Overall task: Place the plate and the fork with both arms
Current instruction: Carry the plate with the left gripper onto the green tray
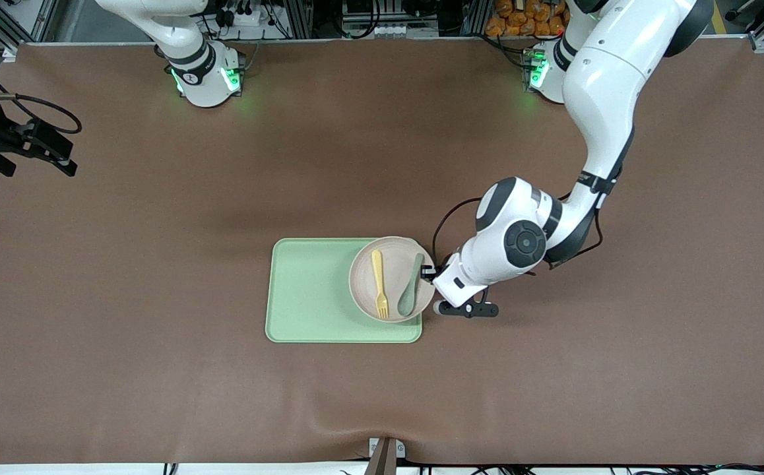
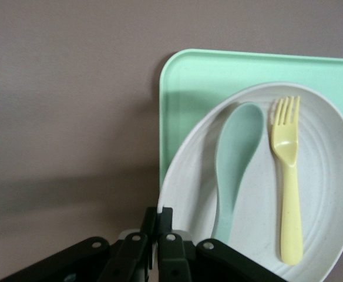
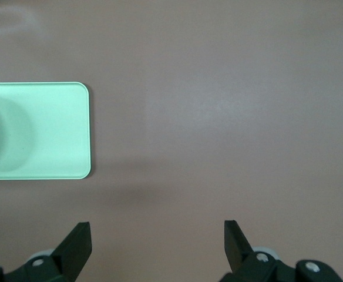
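Left gripper (image 1: 429,272) clamped on plate (image 1: 392,279) rim over tray (image 1: 309,293); tilting risked sliding fork (image 1: 379,283), spoon (image 1: 412,285) off. Right gripper (image 1: 39,148) waited, jaws apart.

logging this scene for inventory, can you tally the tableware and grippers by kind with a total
tray: 1
plate: 1, on the tray, its rim pinched by the shut left gripper
fork: 1, on the plate
spoon: 1, on the plate beside the fork
grippers: 2, counting the open right gripper, waiting over bare table
total: 6
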Robot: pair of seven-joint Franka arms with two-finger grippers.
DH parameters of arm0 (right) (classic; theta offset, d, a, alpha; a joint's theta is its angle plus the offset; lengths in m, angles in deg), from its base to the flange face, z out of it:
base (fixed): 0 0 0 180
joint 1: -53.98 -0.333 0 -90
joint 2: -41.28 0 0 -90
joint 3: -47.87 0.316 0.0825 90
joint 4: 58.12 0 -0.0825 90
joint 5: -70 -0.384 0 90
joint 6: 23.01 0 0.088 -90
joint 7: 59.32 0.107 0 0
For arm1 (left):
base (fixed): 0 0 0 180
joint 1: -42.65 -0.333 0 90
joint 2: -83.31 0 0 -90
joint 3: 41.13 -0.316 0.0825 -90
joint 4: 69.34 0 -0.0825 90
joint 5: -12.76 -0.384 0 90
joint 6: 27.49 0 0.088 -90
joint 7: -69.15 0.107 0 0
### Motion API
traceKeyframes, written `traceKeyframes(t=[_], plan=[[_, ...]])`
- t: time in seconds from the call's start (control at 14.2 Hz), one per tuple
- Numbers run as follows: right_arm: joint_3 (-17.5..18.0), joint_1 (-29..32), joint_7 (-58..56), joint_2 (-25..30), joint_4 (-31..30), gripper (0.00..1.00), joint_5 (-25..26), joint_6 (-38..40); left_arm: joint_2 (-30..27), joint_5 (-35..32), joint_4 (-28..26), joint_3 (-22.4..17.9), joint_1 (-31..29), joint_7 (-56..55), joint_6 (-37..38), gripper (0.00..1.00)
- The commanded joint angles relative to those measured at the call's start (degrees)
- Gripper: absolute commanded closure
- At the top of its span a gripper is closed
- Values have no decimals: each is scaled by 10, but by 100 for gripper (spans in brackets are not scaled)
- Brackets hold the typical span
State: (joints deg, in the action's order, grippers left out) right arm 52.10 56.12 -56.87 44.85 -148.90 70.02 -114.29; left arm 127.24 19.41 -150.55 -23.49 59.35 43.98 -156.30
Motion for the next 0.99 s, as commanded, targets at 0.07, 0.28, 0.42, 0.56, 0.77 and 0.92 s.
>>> traceKeyframes(t=[0.07,0.28,0.42,0.56,0.77,0.92], plan=[[1,3,-10,6,-4,0,-5,-1,34,12,22,-5,18,-32,-51,100],[1,2,-10,-3,-2,0,-17,-5,48,13,22,-5,28,-69,-99,100],[1,0,-10,-3,-2,0,-23,-4,58,13,22,-5,30,-85,-129,100],[1,1,-10,-7,-2,0,-23,-5,63,12,22,-5,33,-86,-139,100],[3,-3,-24,-15,-2,0,-21,2,69,7,19,-6,35,-73,-142,100],[3,-5,-21,-20,-4,0,-22,5,69,5,18,-7,37,-69,-142,100]])
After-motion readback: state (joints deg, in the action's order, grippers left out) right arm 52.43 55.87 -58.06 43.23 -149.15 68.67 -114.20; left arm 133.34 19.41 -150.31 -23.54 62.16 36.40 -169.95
